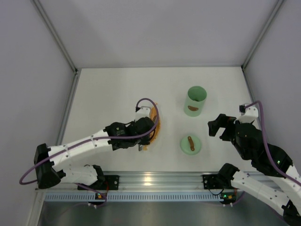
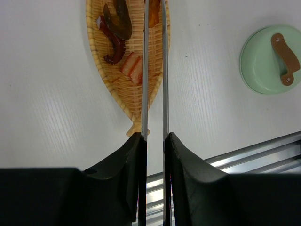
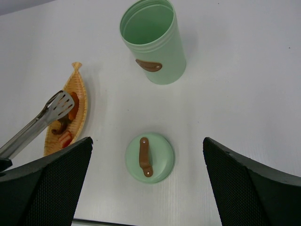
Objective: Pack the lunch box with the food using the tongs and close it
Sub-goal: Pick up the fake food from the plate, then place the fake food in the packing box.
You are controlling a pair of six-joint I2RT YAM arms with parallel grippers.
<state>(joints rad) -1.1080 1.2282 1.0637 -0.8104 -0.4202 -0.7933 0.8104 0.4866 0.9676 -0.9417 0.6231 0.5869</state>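
The open mint-green lunch box (image 1: pixel 195 100) (image 3: pixel 157 52) stands upright at the back right, nothing visible inside. My left gripper (image 2: pixel 155 136) (image 1: pixel 142 128) is shut on the silver tongs (image 2: pixel 145 70) (image 3: pixel 37 123), squeezing their two arms nearly parallel. The tong tips hang over the orange tray (image 2: pixel 124 92) (image 1: pixel 156 125), among the dark brown and reddish food (image 2: pixel 115 28) (image 3: pixel 70 113). Whether the tips pinch a piece I cannot tell. My right gripper (image 3: pixel 147 141) (image 1: pixel 217 126) is wide open above the table, holding nothing.
The flat green lid (image 1: pixel 190 144) (image 3: pixel 160 165) (image 2: pixel 263 61) with its brown handle lies on the table between the tray and my right gripper, in front of the lunch box. A metal rail (image 1: pixel 150 180) runs along the near edge. Walls enclose the table.
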